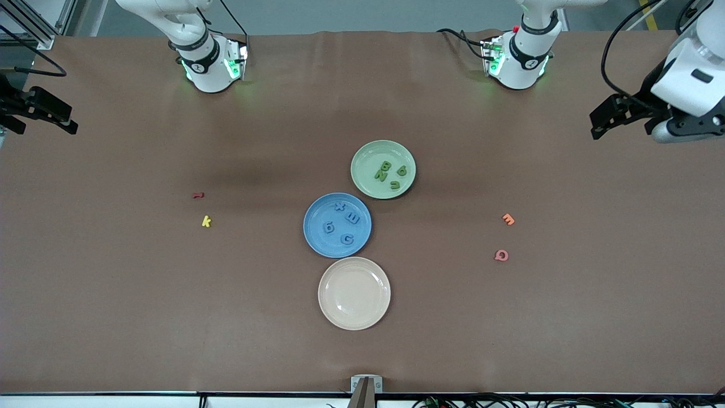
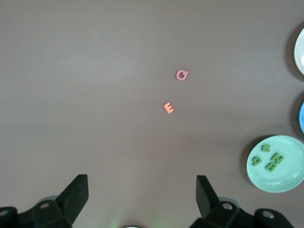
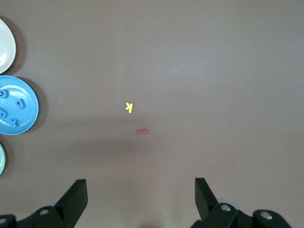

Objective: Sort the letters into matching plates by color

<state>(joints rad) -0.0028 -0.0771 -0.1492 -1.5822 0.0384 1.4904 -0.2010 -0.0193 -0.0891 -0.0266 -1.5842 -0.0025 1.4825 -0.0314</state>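
Three plates stand in a line at the middle of the table (image 1: 113,317). The green plate (image 1: 362,150) is farthest from the front camera, the blue plate (image 1: 317,241) is next, and the cream plate (image 1: 331,311) is nearest.

The green plate holds four green letters: B (image 1: 386,165), N (image 1: 381,175), q (image 1: 402,170) and u (image 1: 395,184). The blue plate holds four blue letters: x (image 1: 339,205), E (image 1: 353,218), a 6-shape (image 1: 329,228) and G (image 1: 347,239). The cream plate holds nothing.

Four other pieces lie on the bare table. Two are toward the right arm's end: a dark red piece (image 1: 197,195) and a yellow k (image 1: 207,221), the k nearer the front camera. Two are toward the left arm's end: an orange E (image 1: 508,219) and a pink Q (image 1: 501,255), the Q nearer the front camera.

The left gripper (image 2: 142,192) hangs over the left arm's end of the table, fingers spread and holding nothing. The right gripper (image 3: 141,194) hangs over the right arm's end of the table, fingers spread and holding nothing
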